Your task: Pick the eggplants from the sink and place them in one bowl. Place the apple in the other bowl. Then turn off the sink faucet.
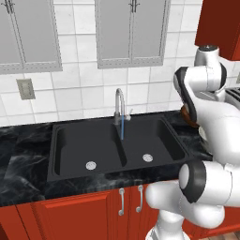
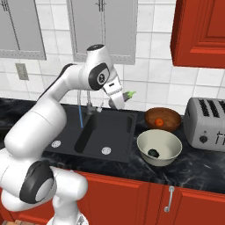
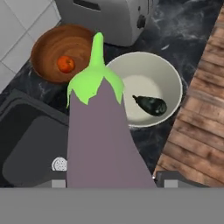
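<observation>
Carrying the pale purple eggplant [image 3: 103,135] clamped in the gripper [image 2: 122,100] above the sink [image 2: 112,127], short of the pale bowl [image 2: 169,151] holding the dark eggplant [image 3: 151,105], a premature release risks dropping it onto the counter [image 2: 197,165].

Kitchen interior: white square-tile wall [image 1: 150,91] w/ pale grey, silver-handled upper cabinets [image 1: 132,30] above a black marbled countertop [image 1: 23,164]. Red wood base cabinets [image 2: 132,200] w/ silver pulls run below; a red upper cabinet [image 2: 200,30] hangs at right. Grey wall outlet plate [image 1: 25,88] on the tiles at left. Silver toaster [image 2: 205,117] sits on the counter at far right. Wood-plank floor [image 3: 199,113] in warm brown. Light is even, flat.
</observation>
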Available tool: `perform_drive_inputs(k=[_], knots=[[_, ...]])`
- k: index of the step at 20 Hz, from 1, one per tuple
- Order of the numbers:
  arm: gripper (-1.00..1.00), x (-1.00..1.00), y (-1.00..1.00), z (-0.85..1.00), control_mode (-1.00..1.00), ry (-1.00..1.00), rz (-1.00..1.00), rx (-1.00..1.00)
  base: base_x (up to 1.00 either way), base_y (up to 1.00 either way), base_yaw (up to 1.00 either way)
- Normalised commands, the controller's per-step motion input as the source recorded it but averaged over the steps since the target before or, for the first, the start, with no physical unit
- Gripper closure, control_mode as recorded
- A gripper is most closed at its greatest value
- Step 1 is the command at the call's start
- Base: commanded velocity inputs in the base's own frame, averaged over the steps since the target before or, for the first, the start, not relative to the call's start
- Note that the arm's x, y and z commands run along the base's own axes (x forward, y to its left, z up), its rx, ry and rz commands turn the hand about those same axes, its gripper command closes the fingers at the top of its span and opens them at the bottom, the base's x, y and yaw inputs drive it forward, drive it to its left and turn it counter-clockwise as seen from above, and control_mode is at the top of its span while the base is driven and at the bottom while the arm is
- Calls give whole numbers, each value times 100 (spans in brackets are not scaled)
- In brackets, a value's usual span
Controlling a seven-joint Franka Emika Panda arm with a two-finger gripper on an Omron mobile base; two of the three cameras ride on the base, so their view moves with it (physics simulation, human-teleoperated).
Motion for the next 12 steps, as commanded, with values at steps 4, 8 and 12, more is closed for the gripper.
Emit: perform_drive_inputs(k=[4, 8, 12], knots=[[100, -9, -56, -1, -100, 0, -19, 0, 0, 0, 0], [100, -1, -52, -6, -100, 0, -12, 0, 0, 0, 0], [100, 0, -43, -23, -100, 0, -4, 0, 0, 0, 0]])
